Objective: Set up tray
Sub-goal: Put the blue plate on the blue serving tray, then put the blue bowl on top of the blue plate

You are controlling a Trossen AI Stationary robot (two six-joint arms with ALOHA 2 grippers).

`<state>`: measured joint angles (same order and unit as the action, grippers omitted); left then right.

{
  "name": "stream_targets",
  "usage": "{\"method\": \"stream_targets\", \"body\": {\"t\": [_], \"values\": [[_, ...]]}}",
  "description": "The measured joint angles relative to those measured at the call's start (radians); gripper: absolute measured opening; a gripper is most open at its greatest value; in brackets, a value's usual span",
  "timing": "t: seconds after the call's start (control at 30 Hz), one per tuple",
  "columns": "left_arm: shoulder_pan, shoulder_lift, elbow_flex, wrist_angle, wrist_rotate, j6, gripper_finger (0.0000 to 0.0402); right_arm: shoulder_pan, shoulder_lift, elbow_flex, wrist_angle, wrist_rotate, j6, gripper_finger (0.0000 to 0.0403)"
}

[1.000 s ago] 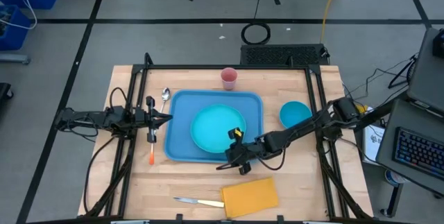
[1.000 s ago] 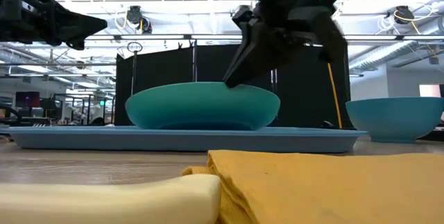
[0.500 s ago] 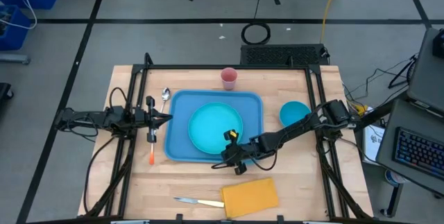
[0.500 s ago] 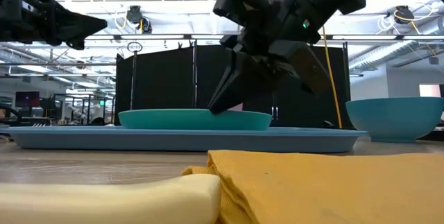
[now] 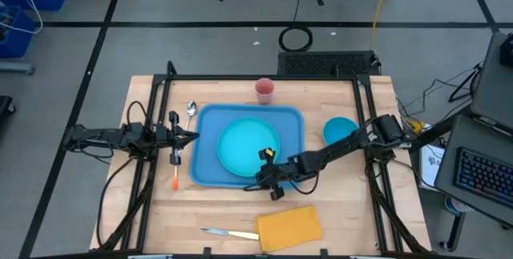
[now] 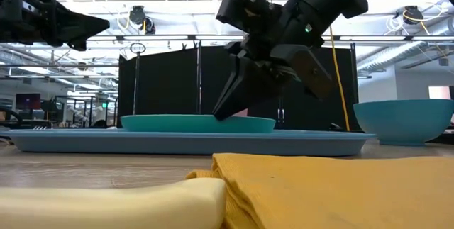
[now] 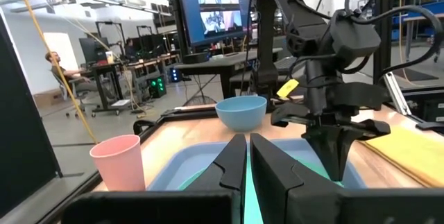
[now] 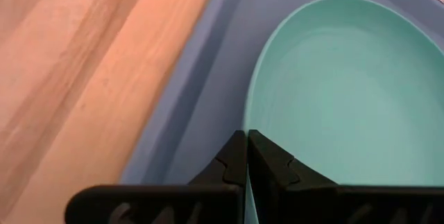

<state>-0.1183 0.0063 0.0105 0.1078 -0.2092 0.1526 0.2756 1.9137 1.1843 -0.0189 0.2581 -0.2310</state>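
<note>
The blue tray (image 5: 208,167) lies in the middle of the table. The round turquoise plate (image 5: 244,147) lies flat in it, as the low view shows (image 6: 163,123). My right gripper (image 5: 260,177) is at the plate's near rim, shut on it (image 8: 247,156). My left gripper (image 5: 195,136) hovers shut just left of the tray, above the table (image 7: 248,158); it touches nothing. My right gripper pinches the plate's near rim (image 8: 244,116) between its two fingers, one on the inner side and one on the outer side. The fingers (image 6: 230,98) slant down from above and from the table's right. The plate rests flat on the tray floor.
A pink cup (image 5: 264,91) stands beyond the tray, and a spoon (image 5: 191,111) lies at its far left corner. A teal bowl (image 5: 341,131) sits right of the tray. A yellow cloth (image 5: 290,227) and a knife (image 5: 228,233) lie near the front edge, an orange-handled utensil (image 5: 175,180) at the left.
My right gripper has moved down and a little toward the table's left with the plate in its hold. The plate stood tilted, with its held side raised; that side has come down, and the plate now lies flat in the tray.
</note>
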Motion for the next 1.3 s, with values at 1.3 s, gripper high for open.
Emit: {"method": "stream_targets", "body": {"t": [1.3], "values": [[0.000,0.000,0.000,0.000,0.000,0.000,0.0026,0.084,-0.099,-0.001,-0.158,0.195,0.062,0.0132]]}}
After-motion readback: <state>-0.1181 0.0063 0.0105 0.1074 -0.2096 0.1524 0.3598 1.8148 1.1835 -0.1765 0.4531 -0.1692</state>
